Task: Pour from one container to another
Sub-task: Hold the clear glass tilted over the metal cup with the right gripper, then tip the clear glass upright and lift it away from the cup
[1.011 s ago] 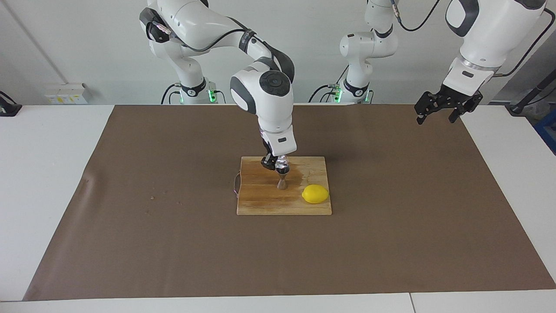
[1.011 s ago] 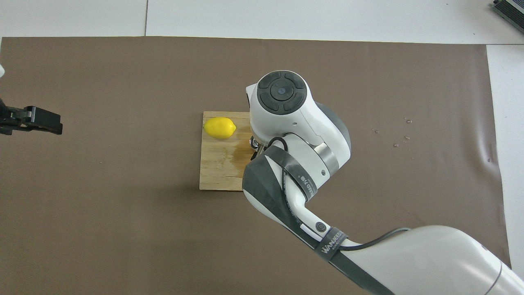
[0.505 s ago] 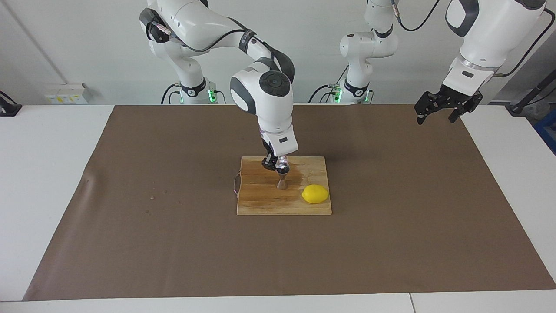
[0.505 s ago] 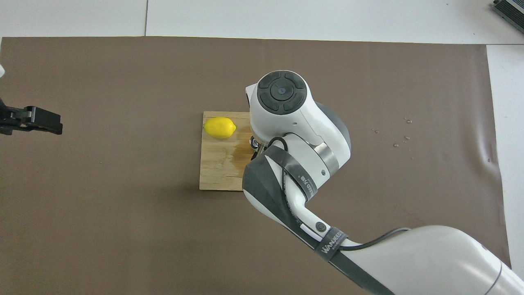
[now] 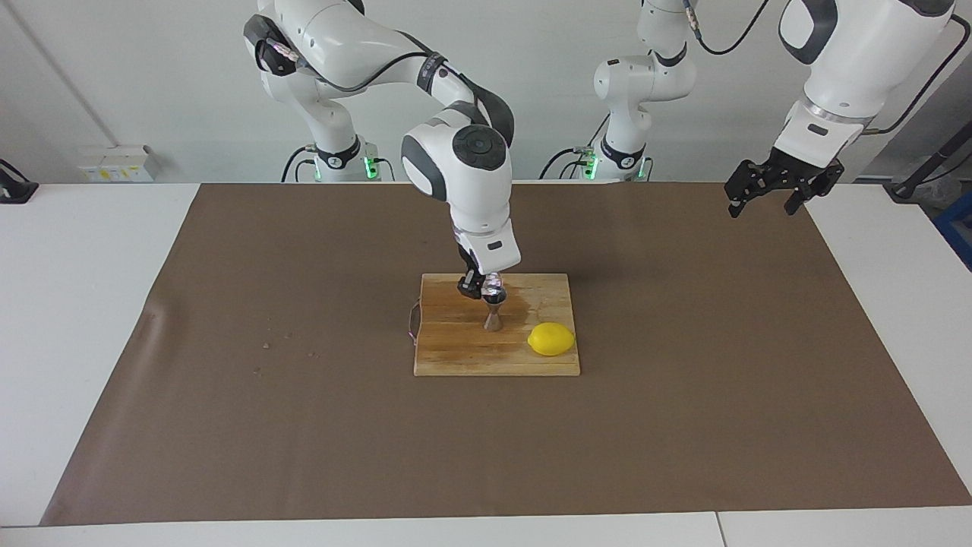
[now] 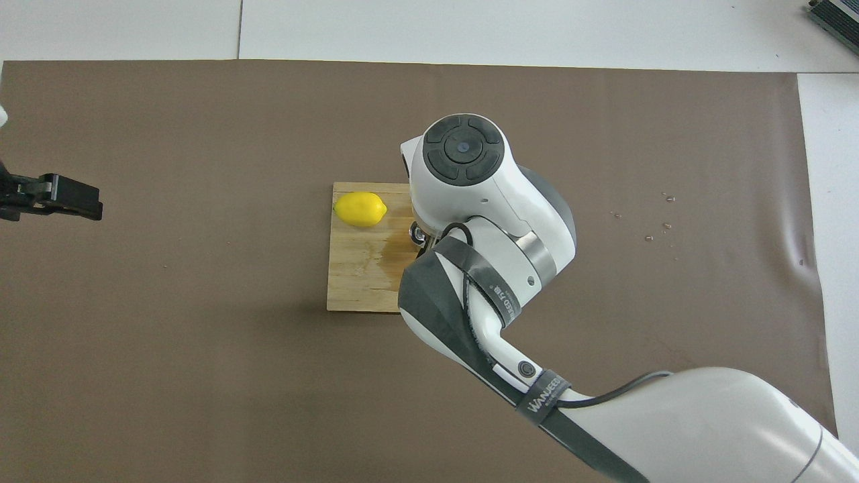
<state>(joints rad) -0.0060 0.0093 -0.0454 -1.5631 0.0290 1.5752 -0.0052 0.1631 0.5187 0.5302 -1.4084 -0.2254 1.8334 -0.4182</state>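
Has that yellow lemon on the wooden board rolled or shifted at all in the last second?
No. The lemon sits at the same corner of the cutting board, beside the jigger, just as it did a second ago.

A yellow lemon [image 5: 551, 339] lies on a tan, streaky-grained wooden board [image 5: 456, 353], darker-stained below the jaws, upon a brown mat [image 5: 683, 395].

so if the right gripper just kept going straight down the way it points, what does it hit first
Most likely the steel jigger: the right gripper, shut on the glass cup, hangs just over its top on the cutting board. The cup would probably touch first.
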